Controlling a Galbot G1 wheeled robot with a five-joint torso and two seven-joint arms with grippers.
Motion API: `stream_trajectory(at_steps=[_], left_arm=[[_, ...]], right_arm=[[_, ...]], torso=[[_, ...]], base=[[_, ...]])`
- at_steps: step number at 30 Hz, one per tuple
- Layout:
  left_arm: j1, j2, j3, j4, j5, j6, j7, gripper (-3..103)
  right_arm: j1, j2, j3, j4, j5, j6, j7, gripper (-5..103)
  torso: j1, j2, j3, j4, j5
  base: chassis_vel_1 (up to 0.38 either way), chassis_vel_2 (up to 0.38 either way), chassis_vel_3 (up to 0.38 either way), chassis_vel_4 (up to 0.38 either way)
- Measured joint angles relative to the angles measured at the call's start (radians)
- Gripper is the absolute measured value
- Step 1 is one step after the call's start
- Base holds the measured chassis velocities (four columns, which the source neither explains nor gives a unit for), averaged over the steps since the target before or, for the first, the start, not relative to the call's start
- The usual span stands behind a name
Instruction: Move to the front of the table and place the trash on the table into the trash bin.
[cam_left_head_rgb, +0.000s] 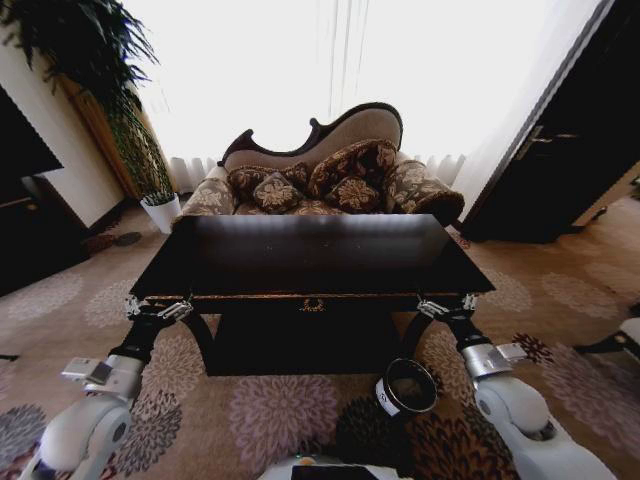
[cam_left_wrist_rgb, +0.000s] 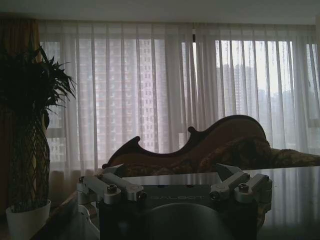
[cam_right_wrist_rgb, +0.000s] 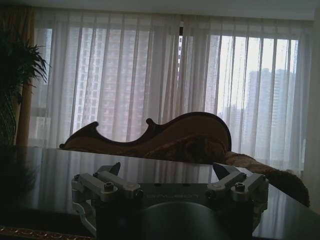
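Note:
The dark glossy table (cam_left_head_rgb: 300, 265) with gold trim stands straight ahead, its front edge close to me. Its top reflects the bright window, and the trash is out of view. The small round trash bin (cam_left_head_rgb: 405, 388) stands on the carpet below the table's front right part, beside my right arm. My left gripper (cam_left_head_rgb: 158, 308) is held at the table's front left corner and my right gripper (cam_left_head_rgb: 447, 305) at the front right corner. Both are open with nothing between their fingers, as seen in the left wrist view (cam_left_wrist_rgb: 171, 172) and the right wrist view (cam_right_wrist_rgb: 167, 170).
A carved sofa (cam_left_head_rgb: 330, 175) with patterned cushions stands behind the table before a curtained window. A potted plant (cam_left_head_rgb: 150, 190) and a black cabinet (cam_left_head_rgb: 25, 215) are at the left, a dark door (cam_left_head_rgb: 560, 170) at the right. Patterned carpet lies all around.

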Motion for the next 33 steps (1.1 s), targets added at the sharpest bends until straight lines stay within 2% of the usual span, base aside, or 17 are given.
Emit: stream_trajectory(at_steps=[33], left_arm=[[0.000, 0.000, 0.000, 0.000, 0.000, 0.000, 0.000, 100]], right_arm=[[0.001, 0.002, 0.002, -0.007, 0.014, 0.001, 0.003, 100]], torso=[[0.000, 0.000, 0.000, 0.0000, 0.0000]], base=[[0.005, -0.005, -0.007, 0.005]])
